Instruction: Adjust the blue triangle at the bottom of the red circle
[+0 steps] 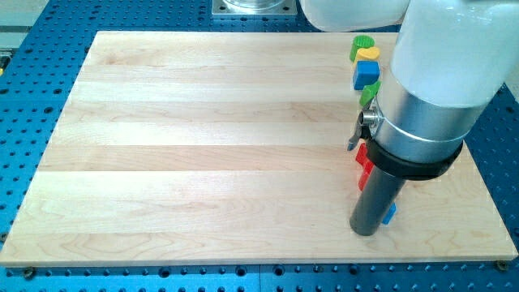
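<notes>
No claw on this rig, so nothing opens or closes: my arm ends in a dark rod, and my tip (366, 232) is down on the wooden board (203, 138) near the view's bottom right. The wide stretch of board at the view's left carries no blocks; all of them sit in a column toward the right edge.

Just to the right of my tip, touching or nearly touching the rod, a small piece of blue shows. That is the blue block (391, 213), and I take it for the blue triangle, though most of it is hidden behind the rod and I cannot confirm the shape. Above it, also cut off by the arm, the red block (364, 159) pokes out at the rod's left side; I see only its left edge, so I cannot tell whether it is the circle. The blue piece lies below the red one in the view.

Further up the column, a green block (370, 92) peeks out beside the arm's white housing. Above that sits a blue cube (366, 74), then a yellow block (368, 53), and at the top a second green block (362, 41) by the board's far edge.
</notes>
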Motion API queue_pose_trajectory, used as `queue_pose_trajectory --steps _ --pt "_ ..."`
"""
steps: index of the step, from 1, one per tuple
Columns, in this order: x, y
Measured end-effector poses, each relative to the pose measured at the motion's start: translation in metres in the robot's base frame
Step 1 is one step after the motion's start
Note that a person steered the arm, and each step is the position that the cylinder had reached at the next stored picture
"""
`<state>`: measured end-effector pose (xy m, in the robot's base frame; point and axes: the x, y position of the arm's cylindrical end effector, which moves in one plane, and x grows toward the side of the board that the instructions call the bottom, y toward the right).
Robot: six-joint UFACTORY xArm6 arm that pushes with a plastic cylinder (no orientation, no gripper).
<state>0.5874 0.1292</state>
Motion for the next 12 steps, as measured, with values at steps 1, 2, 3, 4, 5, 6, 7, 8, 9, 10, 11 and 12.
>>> queue_pose_trajectory --steps 1,2,3,4,5,6,7,8,9,10,11,12 --pt "0.000 -0.002" --pt "0.000 -0.047" --pt "-0.029 -0.115" --pt "-0.052 -0.129" --pt "-0.052 -0.130" --pt "-0.042 -0.167" --pt "0.006 -0.158" --pt "0.015 -0.124" --pt "0.014 -0.062" --pt "0.009 -0.046" --pt "0.001 -0.038" --pt "0.000 -0.025"
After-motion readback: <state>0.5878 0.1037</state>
